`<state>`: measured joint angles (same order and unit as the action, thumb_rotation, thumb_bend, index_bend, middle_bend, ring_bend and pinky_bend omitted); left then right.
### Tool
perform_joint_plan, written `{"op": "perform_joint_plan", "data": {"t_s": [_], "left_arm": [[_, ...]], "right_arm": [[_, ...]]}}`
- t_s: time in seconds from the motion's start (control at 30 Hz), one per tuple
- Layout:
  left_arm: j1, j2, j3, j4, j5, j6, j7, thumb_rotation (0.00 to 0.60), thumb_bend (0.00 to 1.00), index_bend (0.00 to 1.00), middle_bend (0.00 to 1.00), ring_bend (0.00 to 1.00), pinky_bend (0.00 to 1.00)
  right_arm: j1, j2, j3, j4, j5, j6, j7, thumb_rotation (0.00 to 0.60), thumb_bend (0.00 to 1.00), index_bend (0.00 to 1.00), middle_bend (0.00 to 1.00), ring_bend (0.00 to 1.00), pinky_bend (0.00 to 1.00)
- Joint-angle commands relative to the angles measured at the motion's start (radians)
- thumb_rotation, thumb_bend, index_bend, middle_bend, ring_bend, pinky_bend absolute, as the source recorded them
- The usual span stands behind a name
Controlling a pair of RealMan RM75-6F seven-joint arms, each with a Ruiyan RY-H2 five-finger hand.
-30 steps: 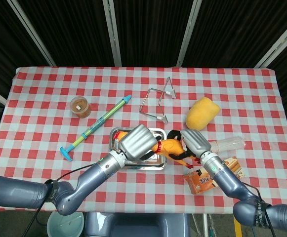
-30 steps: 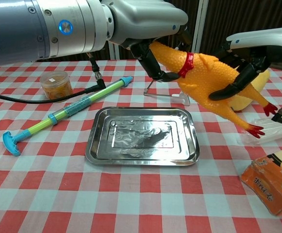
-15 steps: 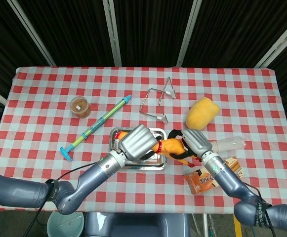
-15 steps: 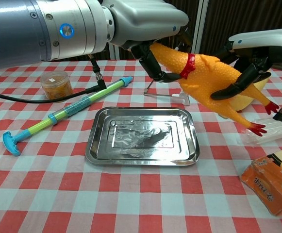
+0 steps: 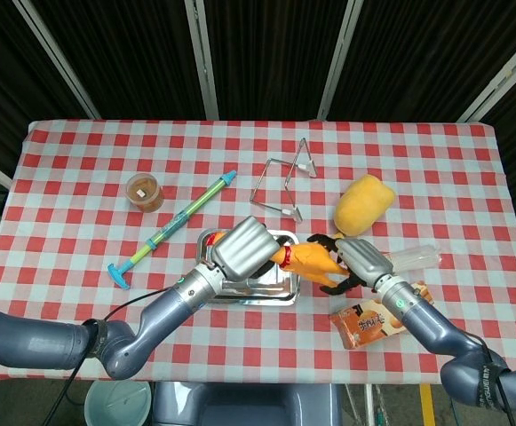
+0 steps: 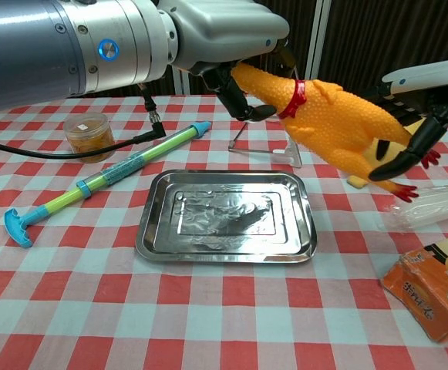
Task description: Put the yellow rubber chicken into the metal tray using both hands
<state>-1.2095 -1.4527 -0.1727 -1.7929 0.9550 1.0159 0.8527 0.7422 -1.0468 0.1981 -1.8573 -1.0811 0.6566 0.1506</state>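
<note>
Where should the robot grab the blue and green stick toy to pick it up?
Probably at the middle of the stick toy's straight shaft, coming down from above. It lies flat on the table, slanted, with a wide blue handle at the near end and a thin tip at the far end. Fingers closing across the narrow, even shaft would likely balance it best. The left hand is nearest, but it is busy.

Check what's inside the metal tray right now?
In the chest view the metal tray holds nothing, only its crinkled shiny floor. The rubber chicken hangs above its far right corner. In the head view the left hand hides much of the tray.
</note>
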Motion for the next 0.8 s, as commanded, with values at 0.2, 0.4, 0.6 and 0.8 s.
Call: {"op": "perform_joint_plan", "data": {"t_s": [0.2,0.4,0.6,0.8], "left_arm": [[-0.003,-0.029,-0.005,0.046,0.025,0.002,-0.017,0.6,0.64,0.66,0.75,0.65,0.78],[-0.009,-0.059,0.001,0.081,0.04,-0.005,-0.016,0.6,0.64,0.66,0.75,0.65,0.78],[-0.013,-0.079,-0.002,0.098,0.04,-0.008,-0.013,0.6,0.64,0.66,0.75,0.65,0.78],[-0.011,-0.081,-0.006,0.095,0.043,-0.009,-0.022,0.6,0.64,0.66,0.75,0.65,0.78]], "right_arm": [[0.009,0.043,-0.008,0.014,-0.05,-0.066,0.056,0.6,0.13,0.0,0.1,0.02,0.19],[0.008,0.046,0.002,0.014,-0.056,-0.063,0.086,0.6,0.13,0.0,0.1,0.02,0.19],[0.011,0.034,0.01,0.018,-0.057,-0.052,0.1,0.6,0.13,0.01,0.11,0.06,0.21],[0.015,0.023,0.012,0.026,-0.05,-0.042,0.096,0.6,0.13,0.2,0.24,0.22,0.33]]}}
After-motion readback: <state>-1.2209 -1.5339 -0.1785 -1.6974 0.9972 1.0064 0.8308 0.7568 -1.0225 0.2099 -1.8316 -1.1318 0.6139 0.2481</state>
